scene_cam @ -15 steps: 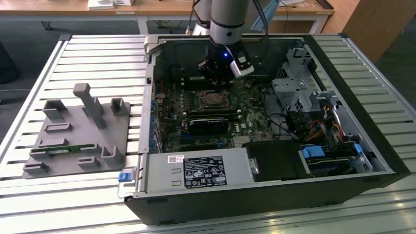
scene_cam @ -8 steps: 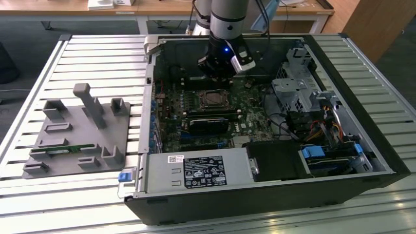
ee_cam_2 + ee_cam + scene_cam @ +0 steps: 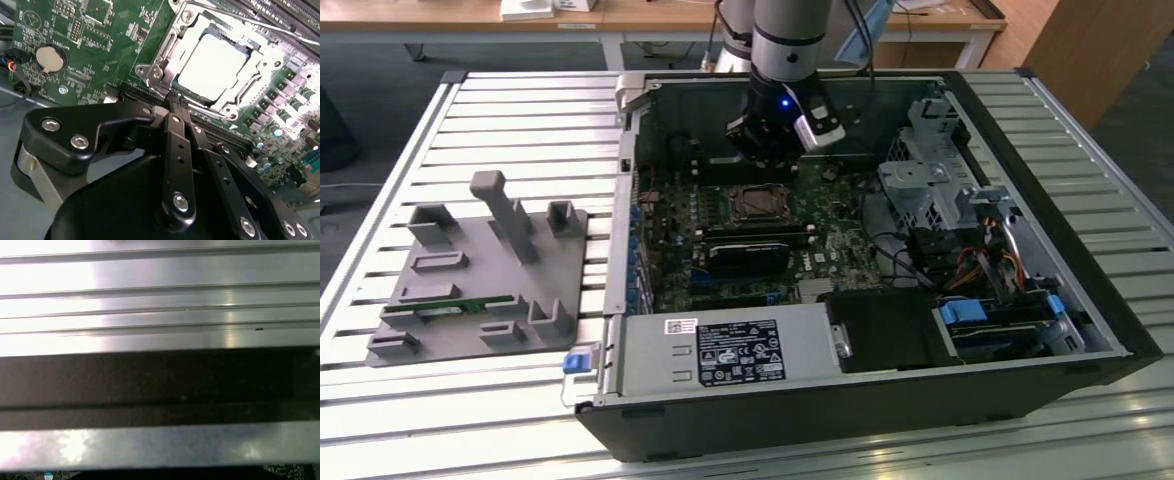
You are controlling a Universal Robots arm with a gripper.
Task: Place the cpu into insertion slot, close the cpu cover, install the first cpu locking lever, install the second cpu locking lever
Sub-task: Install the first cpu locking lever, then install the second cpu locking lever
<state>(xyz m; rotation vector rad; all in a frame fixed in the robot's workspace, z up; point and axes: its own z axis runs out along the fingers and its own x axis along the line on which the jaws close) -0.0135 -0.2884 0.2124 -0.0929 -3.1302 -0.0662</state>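
In the second wrist view the cpu (image 3: 214, 61) shows its bright silver top, lying flat in the insertion slot (image 3: 758, 204). The silvery cpu cover (image 3: 248, 86) lies down around it as a frame. A thin metal lever rod (image 3: 235, 17) runs along one side of the socket. My gripper (image 3: 178, 102) hangs just off the socket's edge over a long black card slot. Its two black fingers (image 3: 174, 145) are pressed together with nothing between them. In the exterior view the gripper (image 3: 767, 152) is inside the open case, just behind the socket.
A black graphics card (image 3: 747, 252) sits in front of the socket, with drive cages and cables (image 3: 947, 200) at the exterior view's right. A coin battery (image 3: 51, 58) lies on the green board. A grey fixture (image 3: 480, 270) stands on the slatted table (image 3: 160, 300) outside the case.
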